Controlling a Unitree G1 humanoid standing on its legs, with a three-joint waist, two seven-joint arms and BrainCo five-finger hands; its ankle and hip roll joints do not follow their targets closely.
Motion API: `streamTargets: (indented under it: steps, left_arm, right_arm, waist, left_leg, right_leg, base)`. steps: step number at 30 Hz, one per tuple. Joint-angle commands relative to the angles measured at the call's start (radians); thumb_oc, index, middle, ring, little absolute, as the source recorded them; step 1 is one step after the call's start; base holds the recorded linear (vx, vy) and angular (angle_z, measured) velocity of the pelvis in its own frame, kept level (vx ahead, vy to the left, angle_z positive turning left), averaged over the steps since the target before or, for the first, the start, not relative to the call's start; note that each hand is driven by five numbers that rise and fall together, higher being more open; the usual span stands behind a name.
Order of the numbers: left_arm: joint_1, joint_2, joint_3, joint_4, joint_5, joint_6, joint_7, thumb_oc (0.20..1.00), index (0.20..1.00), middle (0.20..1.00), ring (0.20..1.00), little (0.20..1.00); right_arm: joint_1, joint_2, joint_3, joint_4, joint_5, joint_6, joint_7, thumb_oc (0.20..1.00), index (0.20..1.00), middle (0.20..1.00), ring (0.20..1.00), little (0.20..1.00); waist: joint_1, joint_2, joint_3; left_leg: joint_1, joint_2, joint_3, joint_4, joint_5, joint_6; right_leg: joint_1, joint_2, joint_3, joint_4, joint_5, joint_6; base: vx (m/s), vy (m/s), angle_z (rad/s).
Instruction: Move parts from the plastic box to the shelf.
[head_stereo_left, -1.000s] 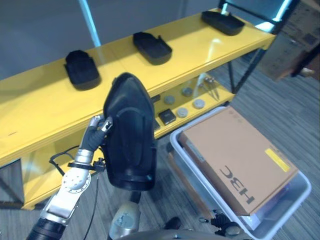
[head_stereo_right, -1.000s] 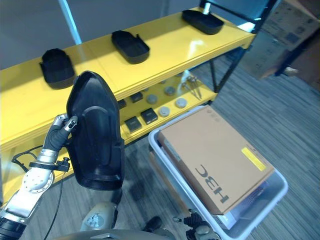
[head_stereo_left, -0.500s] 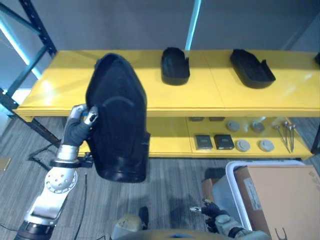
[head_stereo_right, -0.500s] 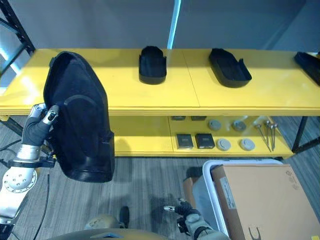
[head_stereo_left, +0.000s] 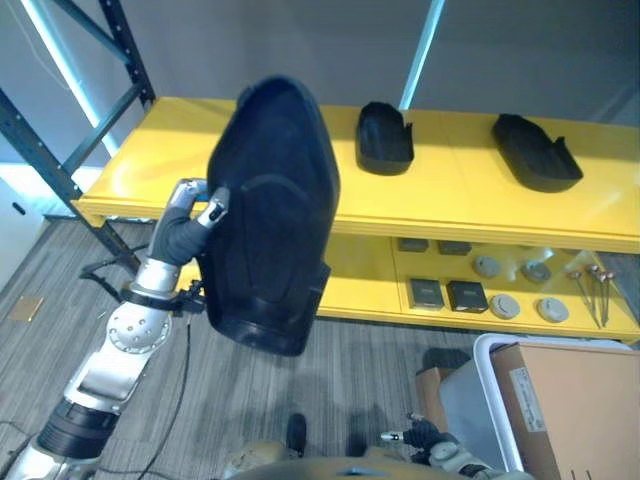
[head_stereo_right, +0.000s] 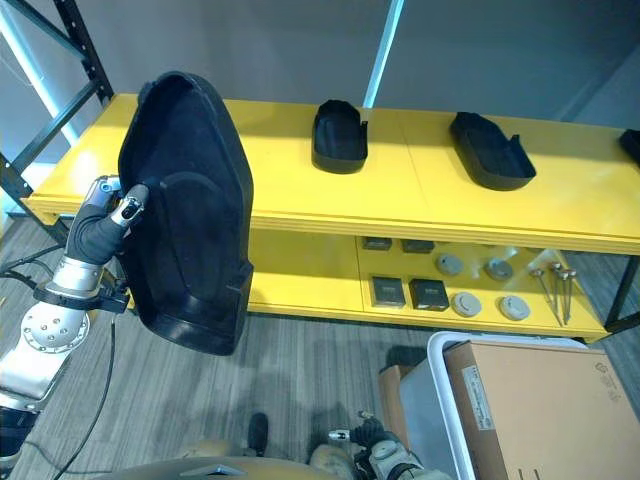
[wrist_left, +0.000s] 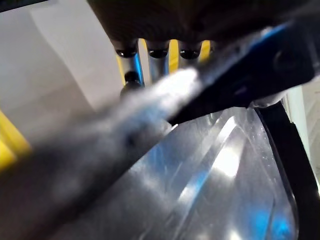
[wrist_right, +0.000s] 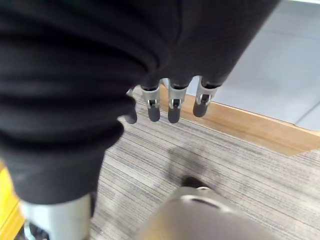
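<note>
My left hand (head_stereo_left: 186, 226) is shut on the edge of a large black moulded part (head_stereo_left: 270, 210). I hold it upright in front of the left half of the yellow shelf (head_stereo_left: 170, 160); its glossy face (wrist_left: 215, 185) lies close past my fingers. Three smaller black parts (head_stereo_left: 385, 137) (head_stereo_left: 535, 152) lie on the shelf's top board. The pale plastic box (head_stereo_left: 468, 385) stands at the lower right with a brown cardboard carton (head_stereo_left: 575, 400) in it. My right hand (head_stereo_right: 372, 452) hangs low beside the box, its fingers (wrist_right: 172, 105) relaxed over the carpet, holding nothing.
Small black blocks (head_stereo_left: 447, 295), grey discs (head_stereo_left: 505, 305) and a few screws (head_stereo_left: 592, 290) lie on the lower yellow board. A dark steel rack post (head_stereo_left: 55, 165) stands at the shelf's left end. Grey carpet lies in front of the shelf.
The camera has swung from the box toward the shelf. My left hand has kept its hold and lifted the black part higher, up to the level of the top board.
</note>
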Motion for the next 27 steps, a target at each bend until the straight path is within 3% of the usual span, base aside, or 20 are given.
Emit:
streamTargets:
  steps: [1,5,6,7,10,11,13,14,15,16,17,19,21,23,24,25,27]
  left_arm:
    - [-0.015,-0.006,0.011,-0.064,-0.041,-0.051,0.004,0.2,0.2,0.2,0.2,0.2]
    - [-0.002,-0.017,0.017,-0.074,-0.067,-0.048,-0.008,0.2,0.2,0.2,0.2,0.2]
    - [0.015,-0.032,0.028,-0.071,-0.086,-0.05,-0.003,0.2,0.2,0.2,0.2,0.2]
    - [0.025,-0.038,0.037,-0.075,-0.091,-0.045,0.0,0.2,0.2,0.2,0.2,0.2]
    - [0.023,-0.052,0.04,-0.071,-0.109,-0.042,-0.003,0.2,0.2,0.2,0.2,0.2]
    - [0.015,-0.057,0.034,-0.062,-0.114,-0.04,-0.002,0.2,0.2,0.2,0.2,0.2]
    - [0.015,-0.065,0.027,-0.058,-0.128,-0.036,-0.019,0.2,0.2,0.2,0.2,0.2]
    - [0.016,-0.066,0.027,-0.059,-0.129,-0.035,-0.02,0.2,0.2,0.2,0.2,0.2]
    - [0.027,-0.059,0.034,-0.059,-0.146,-0.036,-0.035,0.2,0.2,0.2,0.2,0.2]
    - [0.027,-0.056,0.039,-0.053,-0.15,-0.034,-0.028,0.2,0.2,0.2,0.2,0.2]
    - [0.023,-0.046,0.047,-0.048,-0.151,-0.033,-0.019,0.2,0.2,0.2,0.2,0.2]
    - [0.025,-0.039,0.057,-0.039,-0.148,-0.024,0.003,0.2,0.2,0.2,0.2,0.2]
    - [0.041,-0.044,0.07,-0.052,-0.153,-0.027,0.004,0.2,0.2,0.2,0.2,0.2]
    - [0.053,-0.045,0.077,-0.059,-0.15,-0.02,0.0,0.2,0.2,0.2,0.2,0.2]
    - [0.057,-0.041,0.078,-0.066,-0.147,-0.021,-0.008,0.2,0.2,0.2,0.2,0.2]
    - [0.062,-0.019,0.093,-0.071,-0.134,-0.019,-0.007,0.2,0.2,0.2,0.2,0.2]
    - [0.068,-0.003,0.106,-0.074,-0.131,-0.018,-0.005,0.2,0.2,0.2,0.2,0.2]
  right_arm:
    - [-0.037,-0.007,0.03,-0.008,0.036,-0.003,-0.024,1.0,1.0,1.0,1.0,1.0]
    - [-0.038,-0.004,0.039,-0.01,0.024,0.006,-0.02,1.0,1.0,1.0,1.0,1.0]
    - [-0.042,-0.003,0.041,-0.015,0.029,0.005,-0.018,1.0,1.0,1.0,1.0,1.0]
    - [-0.04,-0.007,0.04,-0.019,0.031,0.002,-0.02,1.0,1.0,1.0,1.0,1.0]
    - [-0.041,-0.03,0.027,-0.027,0.047,0.001,-0.029,1.0,1.0,1.0,1.0,1.0]
    - [-0.038,-0.037,0.02,-0.024,0.049,0.002,-0.032,1.0,1.0,1.0,1.0,1.0]
    - [-0.033,-0.048,0.01,-0.013,0.051,0.005,-0.033,1.0,1.0,1.0,1.0,1.0]
    - [-0.033,-0.048,0.01,-0.012,0.051,0.005,-0.032,1.0,1.0,1.0,1.0,1.0]
    - [-0.021,-0.057,-0.015,0.002,0.062,0.009,-0.037,1.0,1.0,1.0,1.0,1.0]
    - [-0.014,-0.059,-0.023,0.001,0.069,0.008,-0.039,1.0,1.0,1.0,1.0,1.0]
    - [-0.005,-0.063,-0.036,-0.003,0.086,0.009,-0.041,1.0,1.0,1.0,1.0,1.0]
    - [0.004,-0.064,-0.045,-0.006,0.103,0.01,-0.043,1.0,1.0,1.0,1.0,1.0]
    - [0.0,-0.062,-0.047,-0.007,0.1,0.011,-0.049,1.0,1.0,1.0,1.0,1.0]
    - [0.002,-0.059,-0.047,-0.006,0.092,0.013,-0.049,1.0,1.0,1.0,1.0,1.0]
    - [0.005,-0.057,-0.054,-0.008,0.087,0.014,-0.049,1.0,1.0,1.0,1.0,1.0]
    - [0.018,-0.05,-0.074,-0.008,0.071,0.025,-0.052,1.0,1.0,1.0,1.0,1.0]
    - [0.021,-0.039,-0.081,-0.008,0.069,0.031,-0.054,1.0,1.0,1.0,1.0,1.0]
  waist:
    - [-0.026,-0.024,0.006]
    - [-0.023,-0.033,0.022]
    - [-0.024,-0.03,0.014]
    - [-0.023,-0.026,0.02]
    - [-0.012,-0.03,0.056]
    - [-0.012,-0.031,0.066]
    - [-0.017,-0.039,0.063]
    - [-0.015,-0.038,0.064]
    - [-0.015,-0.045,0.055]
    - [-0.016,-0.042,0.055]
    - [-0.02,-0.036,0.055]
    - [-0.018,-0.019,0.056]
    - [-0.013,0.002,0.048]
    - [-0.014,0.007,0.042]
    - [-0.019,0.008,0.035]
    - [-0.025,0.0,0.032]
    - [-0.024,-0.012,0.031]
  left_leg:
    - [0.111,0.009,-0.087,0.035,-0.193,-0.037]
    - [0.125,0.01,-0.108,0.057,-0.215,-0.048]
    - [0.123,0.009,-0.096,0.106,-0.242,-0.055]
    - [0.096,0.005,-0.071,0.183,-0.243,-0.079]
    - [-0.042,0.01,0.009,0.468,-0.167,-0.179]
    - [-0.093,0.035,0.031,0.548,-0.158,-0.197]
    - [-0.11,0.13,0.09,0.518,-0.171,-0.177]
    - [-0.105,0.132,0.091,0.516,-0.174,-0.177]
    - [-0.075,0.216,0.099,0.371,-0.189,-0.166]
    - [-0.08,0.258,0.086,0.311,-0.162,-0.172]
    - [-0.086,0.312,0.066,0.229,-0.101,-0.188]
    - [-0.079,0.357,0.011,0.1,-0.018,-0.216]
    - [-0.06,0.347,-0.044,0.051,-0.022,-0.231]
    - [-0.056,0.336,-0.053,0.059,-0.035,-0.231]
    - [-0.052,0.317,-0.05,0.071,-0.055,-0.226]
    - [-0.051,0.265,-0.041,0.119,-0.105,-0.203]
    - [-0.054,0.23,-0.027,0.144,-0.131,-0.18]
  right_leg:
    - [0.024,-0.003,-0.066,-0.15,0.13,0.051]
    - [0.043,-0.017,-0.11,-0.162,0.129,0.038]
    - [0.054,-0.013,-0.115,-0.16,0.113,0.027]
    - [0.071,-0.014,-0.119,-0.168,0.107,0.021]
    - [0.12,-0.038,-0.146,-0.178,0.093,0.0]
    - [0.13,-0.044,-0.162,-0.178,0.086,-0.007]
    - [0.155,-0.063,-0.191,-0.179,0.072,-0.007]
    - [0.157,-0.062,-0.19,-0.18,0.071,-0.007]
    - [0.188,-0.083,-0.197,-0.19,0.059,0.004]
    - [0.192,-0.091,-0.198,-0.189,0.053,0.012]
    - [0.198,-0.096,-0.193,-0.191,0.043,0.02]
    - [0.208,-0.096,-0.176,-0.2,0.034,0.029]
    - [0.219,-0.106,-0.162,-0.203,0.036,0.043]
    - [0.227,-0.114,-0.158,-0.207,0.041,0.051]
    - [0.234,-0.139,-0.158,-0.211,0.057,0.063]
    - [0.242,-0.197,-0.138,-0.206,0.101,0.091]
    - [0.23,-0.229,-0.117,-0.191,0.118,0.103]
  base:
    - [0.16,-0.121,0.85]
    - [0.14,-0.133,0.58]
    - [0.19,-0.085,0.36]
    - [0.23,-0.105,0.2]
    - [0.05,-0.044,0.07]
    - [0.04,-0.023,0.29]
    - [0.1,0.023,0.42]
    - [0.2,0.132,0.69]
    - [0.2,0.185,0.6]
    - [0.26,0.278,0.38]
    - [0.18,0.256,0.06]
    - [0.16,0.255,0.03]
    - [0.15,0.317,-0.17]
    - [0.11,0.251,-0.32]
    - [0.16,0.467,-0.26]
    - [0.19,0.599,-0.15]
    - [0.11,0.39,-0.11]
